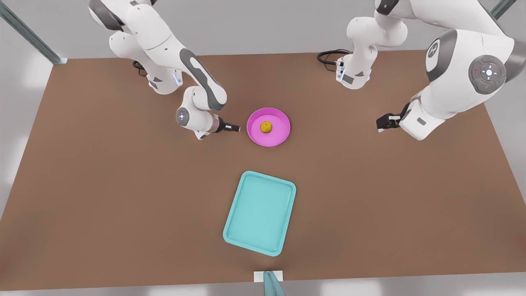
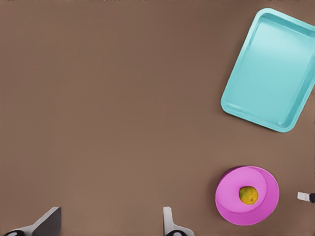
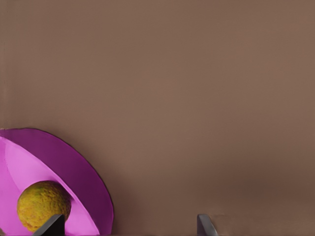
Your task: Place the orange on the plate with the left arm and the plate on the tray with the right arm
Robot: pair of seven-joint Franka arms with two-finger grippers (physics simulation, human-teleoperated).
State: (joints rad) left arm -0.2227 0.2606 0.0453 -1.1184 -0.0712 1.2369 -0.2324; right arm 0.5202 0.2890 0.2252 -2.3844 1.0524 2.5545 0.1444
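Note:
The orange [image 1: 266,127] lies in the middle of the pink plate [image 1: 279,137], which rests on the brown table behind the turquoise tray [image 1: 260,213]. My right gripper [image 1: 233,128] is low at the plate's rim on the front view's left, open, with its fingertips [image 3: 53,226] just short of the rim. My left gripper [image 1: 384,122] hangs open and empty well off to the front view's right. Its wrist view looks down on the tray [image 2: 270,69], the plate [image 2: 231,196] and the orange [image 2: 248,195].
A black cable [image 1: 328,56] loops on the table by the far arm base. A small white block with a teal post [image 1: 269,277] sits at the table's near edge, just in front of the tray. Bare brown table [image 1: 123,197] lies on both sides of the tray.

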